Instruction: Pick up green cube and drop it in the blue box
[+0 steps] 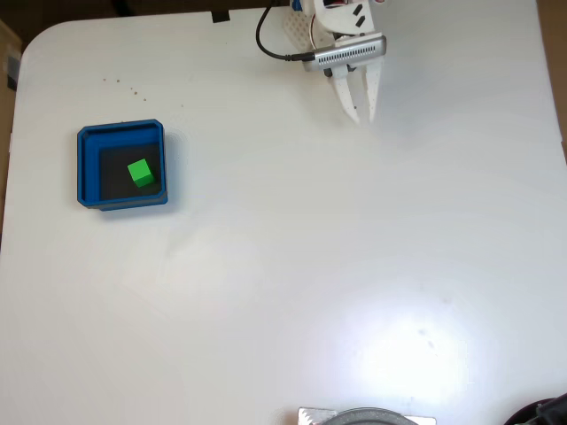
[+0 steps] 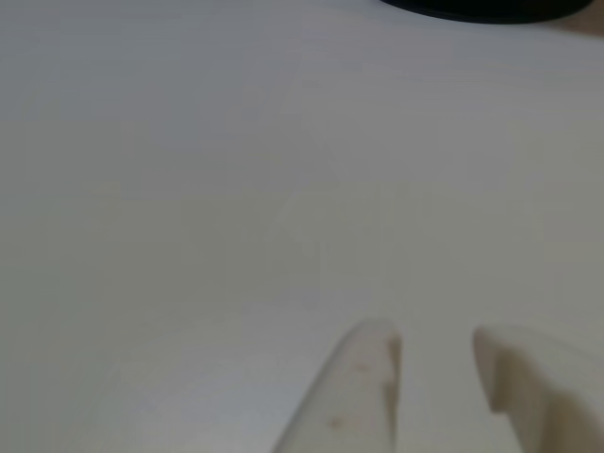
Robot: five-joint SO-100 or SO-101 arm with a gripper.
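Note:
The green cube [image 1: 141, 173] lies inside the blue box [image 1: 85, 168], on its dark floor, at the left of the table in the fixed view. My white gripper [image 1: 363, 115] hangs at the top of that view, far to the right of the box, fingers pointing down the picture with a narrow gap and nothing between them. In the other view the two pale fingertips [image 2: 373, 363] rise from the bottom edge over bare white table, the gripper [image 2: 436, 351] slightly open and empty.
The white table [image 1: 310, 266] spreads wide around the box. A round grey object [image 1: 368, 416] sits at the bottom edge, a dark shape [image 1: 545, 412] at the bottom right corner. A black cable [image 1: 266, 40] loops beside the arm.

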